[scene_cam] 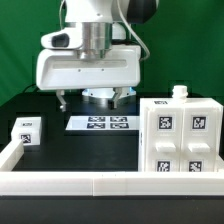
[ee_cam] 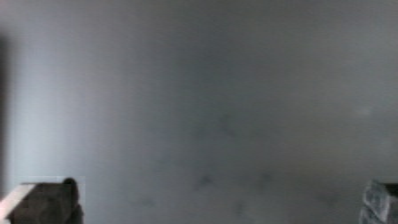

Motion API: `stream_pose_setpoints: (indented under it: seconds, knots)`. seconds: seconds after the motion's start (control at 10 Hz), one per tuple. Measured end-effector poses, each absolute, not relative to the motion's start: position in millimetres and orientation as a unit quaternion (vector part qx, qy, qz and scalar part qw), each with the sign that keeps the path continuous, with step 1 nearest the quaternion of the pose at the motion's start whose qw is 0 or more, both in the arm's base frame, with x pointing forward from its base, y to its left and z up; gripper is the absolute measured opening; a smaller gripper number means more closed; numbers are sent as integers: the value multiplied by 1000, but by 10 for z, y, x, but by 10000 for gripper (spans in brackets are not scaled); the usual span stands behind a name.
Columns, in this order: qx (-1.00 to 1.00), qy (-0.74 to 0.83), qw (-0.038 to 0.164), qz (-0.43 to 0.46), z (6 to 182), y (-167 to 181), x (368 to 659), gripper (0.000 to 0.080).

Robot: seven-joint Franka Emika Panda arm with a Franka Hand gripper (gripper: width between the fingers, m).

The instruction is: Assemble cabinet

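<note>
The cabinet is a large white box with black-and-white tags. It stands on the dark table at the exterior view's right, with a small white knob on its top. A small white tagged block sits at the exterior view's left. My gripper hangs open and empty at the back middle, above the marker board and apart from both parts. In the wrist view my gripper shows only its fingertips at the picture's edges, spread wide over blurred bare grey surface.
Long low white border rails run along the front and the exterior view's left edge of the table. A green backdrop stands behind the arm.
</note>
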State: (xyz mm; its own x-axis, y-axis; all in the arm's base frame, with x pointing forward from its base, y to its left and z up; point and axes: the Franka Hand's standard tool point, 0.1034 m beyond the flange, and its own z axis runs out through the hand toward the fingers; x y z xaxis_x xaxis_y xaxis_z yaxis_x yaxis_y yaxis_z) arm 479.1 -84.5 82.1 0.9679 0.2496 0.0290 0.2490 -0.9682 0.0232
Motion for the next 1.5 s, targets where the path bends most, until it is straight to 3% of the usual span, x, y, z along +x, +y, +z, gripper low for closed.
stream_pose_setpoints:
  seconds: [0.4,0.5,0.9,1.1,1.5]
  knots:
    - [992,123,8,15,787,-807,4785,797]
    - [991,132,6,9,670,-847,4716,797]
    - [993,114,18,-17,555,-1621,4191,797]
    - [993,116,18,-29,535,-1935,4075,797]
    - [994,107,16,-35,459,-2076,4005,797]
